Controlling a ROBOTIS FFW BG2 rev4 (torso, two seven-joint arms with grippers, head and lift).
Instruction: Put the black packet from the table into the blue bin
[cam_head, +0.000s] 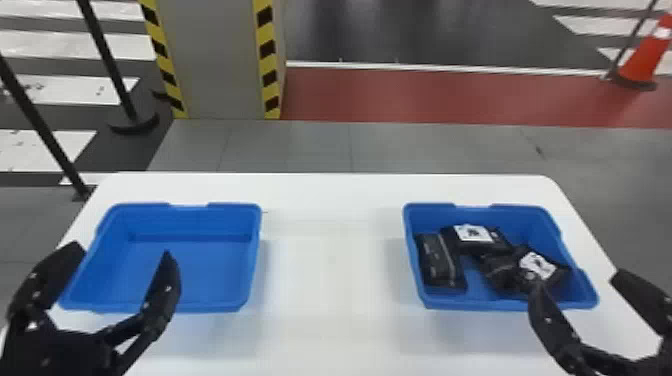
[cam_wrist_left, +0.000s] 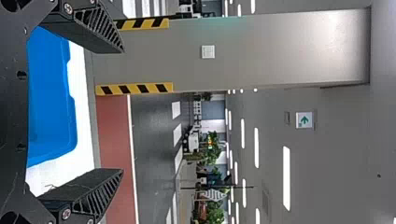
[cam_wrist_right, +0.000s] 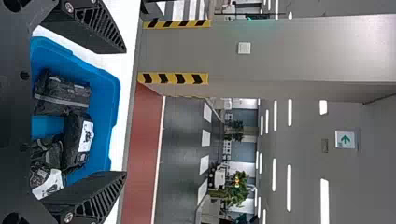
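Note:
My left gripper stands open over the near left part of the left blue bin, whose inside holds nothing. In the left wrist view the left gripper has its fingers wide apart, the blue bin beyond them. Several black packets lie in the right blue bin, two with white labels. My right gripper is open at that bin's near right corner. The right wrist view has the right gripper spread, with black packets in the bin behind.
Both bins stand on a white table, with a wide gap between them. Beyond its far edge are a pillar with yellow and black stripes, dark posts on the left and an orange cone at the far right.

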